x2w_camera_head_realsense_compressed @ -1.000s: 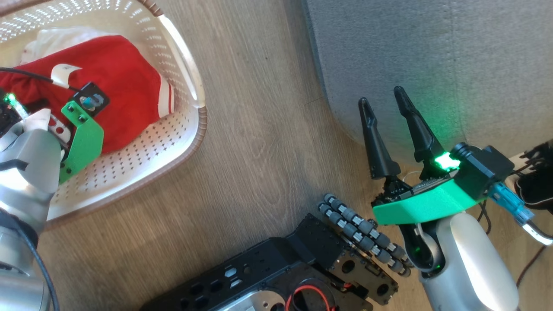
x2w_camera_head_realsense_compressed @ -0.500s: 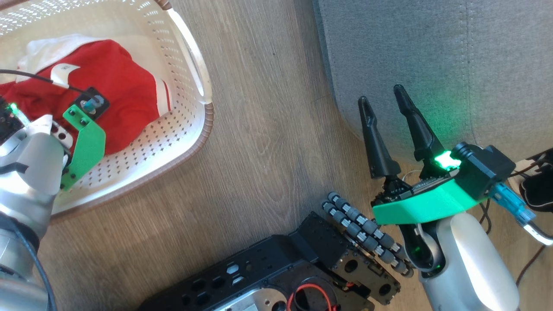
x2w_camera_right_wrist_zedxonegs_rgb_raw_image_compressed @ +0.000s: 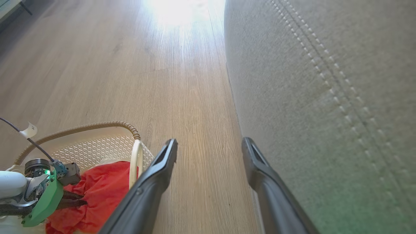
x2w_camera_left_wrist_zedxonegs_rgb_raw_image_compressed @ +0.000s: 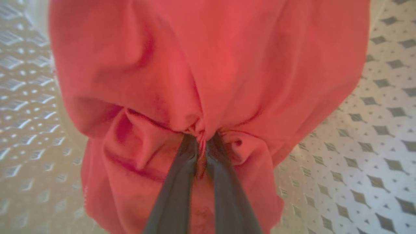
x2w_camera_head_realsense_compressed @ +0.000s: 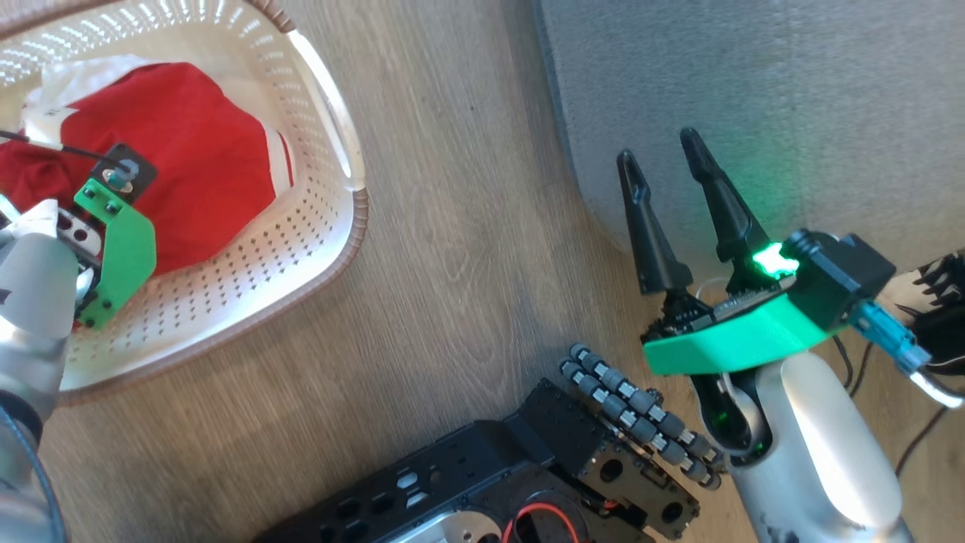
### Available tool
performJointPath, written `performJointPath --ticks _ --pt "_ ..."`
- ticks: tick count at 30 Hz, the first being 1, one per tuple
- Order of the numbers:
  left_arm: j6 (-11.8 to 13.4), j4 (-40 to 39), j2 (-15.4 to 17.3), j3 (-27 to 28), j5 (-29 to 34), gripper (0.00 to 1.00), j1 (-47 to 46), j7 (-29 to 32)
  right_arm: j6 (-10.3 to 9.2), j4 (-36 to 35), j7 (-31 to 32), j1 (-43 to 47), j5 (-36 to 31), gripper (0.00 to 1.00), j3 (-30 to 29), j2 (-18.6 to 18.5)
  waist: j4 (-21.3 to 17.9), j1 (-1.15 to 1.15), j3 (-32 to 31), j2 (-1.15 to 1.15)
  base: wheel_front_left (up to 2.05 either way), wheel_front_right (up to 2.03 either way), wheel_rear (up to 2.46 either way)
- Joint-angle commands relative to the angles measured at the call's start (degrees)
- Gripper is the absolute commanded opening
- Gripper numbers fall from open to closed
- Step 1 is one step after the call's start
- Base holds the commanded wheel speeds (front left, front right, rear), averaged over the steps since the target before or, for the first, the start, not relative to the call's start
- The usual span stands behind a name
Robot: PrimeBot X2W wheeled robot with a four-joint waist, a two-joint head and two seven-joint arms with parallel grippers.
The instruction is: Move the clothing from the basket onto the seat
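Note:
Bright red clothing (x2w_camera_head_realsense_compressed: 181, 151) with white-striped trim (x2w_camera_head_realsense_compressed: 280, 162) fills the cream perforated basket (x2w_camera_head_realsense_compressed: 301, 249) at the upper left of the head view. My left gripper (x2w_camera_left_wrist_zedxonegs_rgb_raw_image_compressed: 201, 138) is shut on a pinched fold of the red clothing (x2w_camera_left_wrist_zedxonegs_rgb_raw_image_compressed: 211, 65), which lies bunched around its fingers inside the basket (x2w_camera_left_wrist_zedxonegs_rgb_raw_image_compressed: 373, 130). In the head view the fingers are hidden under its green wrist mount (x2w_camera_head_realsense_compressed: 113, 241). My right gripper (x2w_camera_head_realsense_compressed: 663, 173) stands open and holds nothing, just in front of the grey seat (x2w_camera_head_realsense_compressed: 754, 90). It is also open in the right wrist view (x2w_camera_right_wrist_zedxonegs_rgb_raw_image_compressed: 209, 143), beside the seat (x2w_camera_right_wrist_zedxonegs_rgb_raw_image_compressed: 325, 97).
Wooden floor (x2w_camera_head_realsense_compressed: 467, 226) lies between the basket and the seat. My black base with its roller wheel (x2w_camera_head_realsense_compressed: 633, 407) sits at the bottom middle. Dark cables and a plug (x2w_camera_head_realsense_compressed: 935, 302) lie at the right edge by the seat.
My left gripper has closed on a fold of the red fabric in the basket. The head view has shifted slightly. The right gripper stays open.

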Motion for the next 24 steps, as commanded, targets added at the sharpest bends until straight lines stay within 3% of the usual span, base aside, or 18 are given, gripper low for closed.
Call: performJointPath --ticks 1,7,12,16,21,24 --pt "-0.03 -0.27 2.15 1.12 -0.24 0.00 0.61 -0.80 -0.02 -1.04 -0.28 1.58 0.14 1.00 1.06 -0.52 -0.37 0.00 -0.76 0.00 0.00 0.00 0.00" --pt "1.34 -0.31 2.25 3.00 -3.01 0.00 2.01 -7.18 -0.02 0.19 -0.28 -0.69 -0.18 1.00 2.03 -0.52 -1.19 0.00 -4.98 0.00 0.00 0.00 0.00" --pt "1.59 -0.60 -1.20 4.48 -5.77 0.00 4.52 -13.62 -0.02 1.92 -0.28 -0.53 -2.35 1.00 0.80 -0.52 1.83 0.00 -10.63 0.00 0.00 0.00 0.00" --pt "3.86 -1.11 -4.34 5.66 -7.66 0.00 7.39 -18.19 -0.02 3.24 -0.28 -0.28 -4.54 1.00 -0.07 -0.52 4.56 0.00 -15.22 0.00 0.00 0.00 0.00" --pt "4.30 -3.74 -7.59 7.89 -10.74 0.00 10.01 -19.61 -0.02 4.98 -0.28 1.10 -7.20 1.00 -1.48 -0.52 7.65 0.00 -21.86 0.00 0.00 0.00 0.00" --pt "5.09 -9.34 -8.79 11.17 -13.75 0.00 12.90 -19.68 -0.02 6.02 -0.28 1.92 -8.60 1.00 -2.15 -0.52 9.11 0.00 -25.43 0.00 0.00 0.00 0.00"
